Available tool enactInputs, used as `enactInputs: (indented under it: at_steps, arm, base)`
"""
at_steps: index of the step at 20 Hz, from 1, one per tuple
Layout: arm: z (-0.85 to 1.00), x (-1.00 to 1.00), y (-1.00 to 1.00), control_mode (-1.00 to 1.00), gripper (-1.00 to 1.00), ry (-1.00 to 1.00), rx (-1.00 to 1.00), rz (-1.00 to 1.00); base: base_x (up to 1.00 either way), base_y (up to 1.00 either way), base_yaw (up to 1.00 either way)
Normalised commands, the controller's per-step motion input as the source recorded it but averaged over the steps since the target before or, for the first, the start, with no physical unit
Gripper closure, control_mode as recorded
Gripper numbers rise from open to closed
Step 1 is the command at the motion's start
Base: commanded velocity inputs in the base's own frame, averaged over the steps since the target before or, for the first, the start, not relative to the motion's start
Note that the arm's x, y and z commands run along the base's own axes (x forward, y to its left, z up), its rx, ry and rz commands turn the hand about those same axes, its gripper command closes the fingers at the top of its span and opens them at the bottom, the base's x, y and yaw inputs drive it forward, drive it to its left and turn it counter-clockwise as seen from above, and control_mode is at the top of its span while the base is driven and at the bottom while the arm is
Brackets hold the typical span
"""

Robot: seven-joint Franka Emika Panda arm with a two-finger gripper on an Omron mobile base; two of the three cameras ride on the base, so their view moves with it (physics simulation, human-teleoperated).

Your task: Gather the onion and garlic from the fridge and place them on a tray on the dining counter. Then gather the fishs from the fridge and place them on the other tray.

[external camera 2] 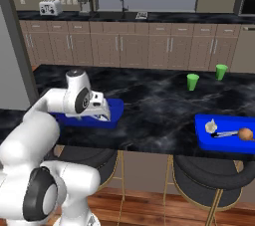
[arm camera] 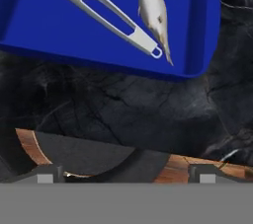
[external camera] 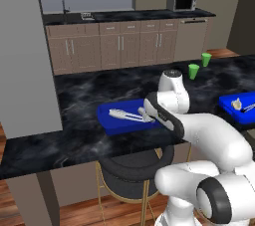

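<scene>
I've got the gripper [arm camera: 126,176] fingers spread wide and empty above the counter's [arm camera: 123,104] near edge, fish [arm camera: 154,15] lying in the blue tray's [arm camera: 49,25] corner beside tongs [arm camera: 106,13], probably light and slippery, best pinched mid-body.

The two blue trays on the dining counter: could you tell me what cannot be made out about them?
- Near tray: left base view, the arm covers its right end.
- Far tray: right base view, frame edge cuts it beside the onion; the pale lump is too small to name.
- Tongs: hand view, top edge cuts them.

Fish [arm camera: 154,16] in tray [arm camera: 44,30], beside tongs [arm camera: 106,13]
</scene>
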Motion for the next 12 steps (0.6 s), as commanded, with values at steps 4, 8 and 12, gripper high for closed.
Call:
enactInputs:
  at_steps: [4, 8, 12]
  arm:
    - [0.35, -0.98, 0.18, -1.0, -1.0, -0.02, 0.0, 0.0]
    - [0.35, -1.0, 0.07, -1.0, -1.0, -0.09, 0.0, -0.04]
    - [0.38, -1.0, 0.05, -1.0, -1.0, -0.08, 0.0, -0.04]
  base:
    - [0.0, 0.0, 0.0]
    - [0.0, 0.0, 0.0]
    - [0.0, 0.0, 0.0]
